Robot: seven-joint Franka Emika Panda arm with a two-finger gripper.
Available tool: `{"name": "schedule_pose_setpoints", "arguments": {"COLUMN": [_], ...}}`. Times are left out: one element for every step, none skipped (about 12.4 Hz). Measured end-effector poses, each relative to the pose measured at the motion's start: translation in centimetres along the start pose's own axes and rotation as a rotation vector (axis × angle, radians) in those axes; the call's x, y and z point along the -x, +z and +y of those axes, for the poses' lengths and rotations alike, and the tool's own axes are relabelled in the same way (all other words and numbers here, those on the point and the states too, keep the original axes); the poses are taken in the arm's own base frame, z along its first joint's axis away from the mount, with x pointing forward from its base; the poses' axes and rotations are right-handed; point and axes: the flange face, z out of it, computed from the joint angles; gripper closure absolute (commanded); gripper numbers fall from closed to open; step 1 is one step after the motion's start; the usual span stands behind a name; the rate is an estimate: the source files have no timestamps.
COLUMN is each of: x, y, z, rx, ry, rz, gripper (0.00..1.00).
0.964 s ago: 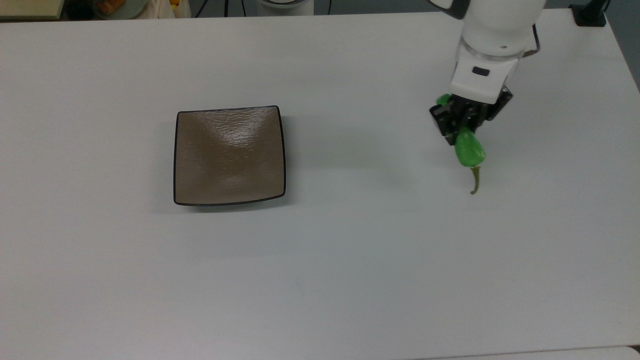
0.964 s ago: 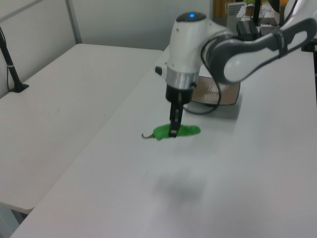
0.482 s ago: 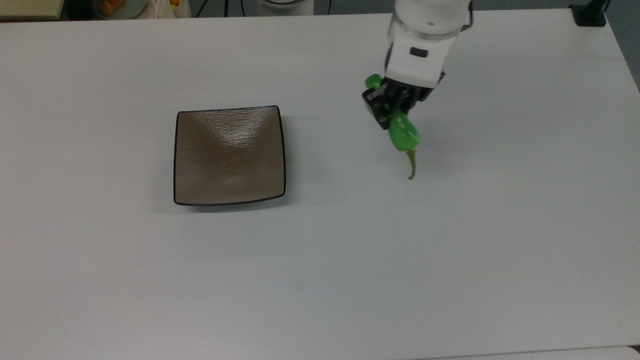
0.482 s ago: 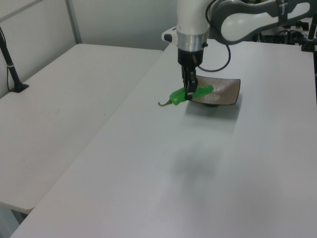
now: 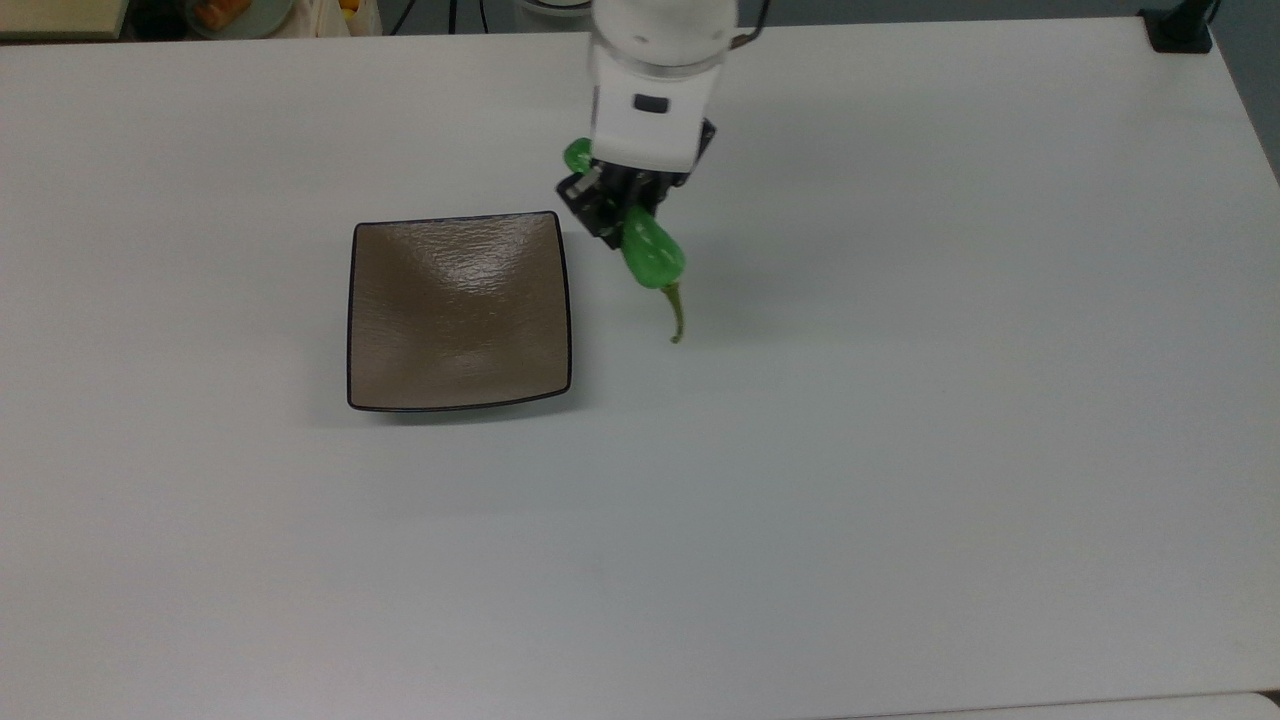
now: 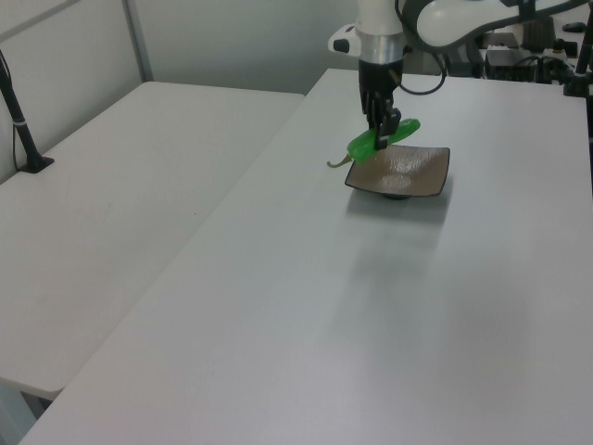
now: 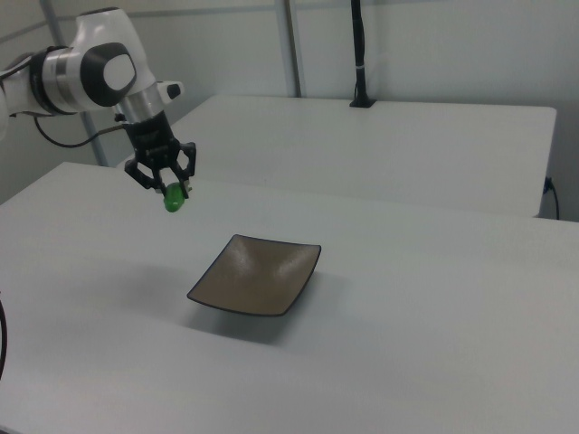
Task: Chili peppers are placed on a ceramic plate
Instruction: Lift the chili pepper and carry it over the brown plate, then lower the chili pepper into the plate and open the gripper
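1. Green pepper (image 5: pixel 652 252) is clamped in my tool (image 5: pixel 622 212), held near mid-body, stem (image 5: pixel 676 312) trailing toward the top view's bottom, blunt tip poking out the other side.
2. Change over the last second: I've carried it from well off on the top view's right to just beside the plate (image 5: pixel 458 311), near the plate's upper right corner. Grip looks the same throughout, with no slip that I can see.
3. Height: the left view has the pepper (image 6: pixel 381 140) clear of the white surface (image 6: pixel 371 306) and above plate (image 6: pixel 400 173) level. The right view shows my tool (image 7: pixel 169 187) well above the surface too, pepper (image 7: pixel 173 201) hanging off the fingers.
4. Plate is empty and flat on the surface (image 5: pixel 800 450).
5. Status, my read: pick done, transfer most of the way done. The pepper is not yet over the plate; it sits just outside the rim in the top view.
6. Next, as I judge it: a bit more travel toward the top view's left and down to centre over the plate, then lower and release.
7. Risk: the pepper is long and tilted, so a release near the rim could leave the stem end hanging off, or it could roll. Centre first.
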Motion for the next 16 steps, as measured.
{"name": "schedule_pose_setpoints", "arguments": {"x": [1.1, 2.1, 3.0, 3.8, 4.4, 5.2, 5.7, 6.2, 6.5, 6.6, 6.7, 6.8, 6.9, 6.9, 6.9, 6.9], "y": [0.2, 0.5, 1.0, 1.5, 2.1, 2.8, 3.2, 3.6, 3.9, 4.1, 4.3, 4.7, 4.8, 4.9, 4.9, 4.9], "z": [1.4, 2.9, 4.1, 5.2, 5.7, 6.4, 6.9, 7.4, 7.7, 7.8, 7.9, 8.1, 8.1, 8.2, 8.2, 8.3], "rx": [-0.001, -0.002, 0.0, 0.004, 0.005, 0.004, 0.002, -0.002, -0.003, 0.001, 0.003, 0.005, 0.006, 0.008, 0.011, 0.012], "ry": [-0.004, -0.006, -0.006, -0.011, -0.02, -0.029, -0.031, -0.035, -0.036, -0.037, -0.035, -0.033, -0.031, -0.03, -0.03, -0.03], "rz": [-0.006, -0.013, -0.019, -0.02, -0.022, -0.026, -0.03, -0.036, -0.037, -0.032, -0.03, -0.029, -0.028, -0.026, -0.023, -0.022], "gripper": [0.79, 0.79, 0.79, 0.79, 0.79, 0.76, 0.72, 0.72, 0.69, 0.6, 0.14, 0.0, 0.0, 0.0, 0.0, 0.0]}}
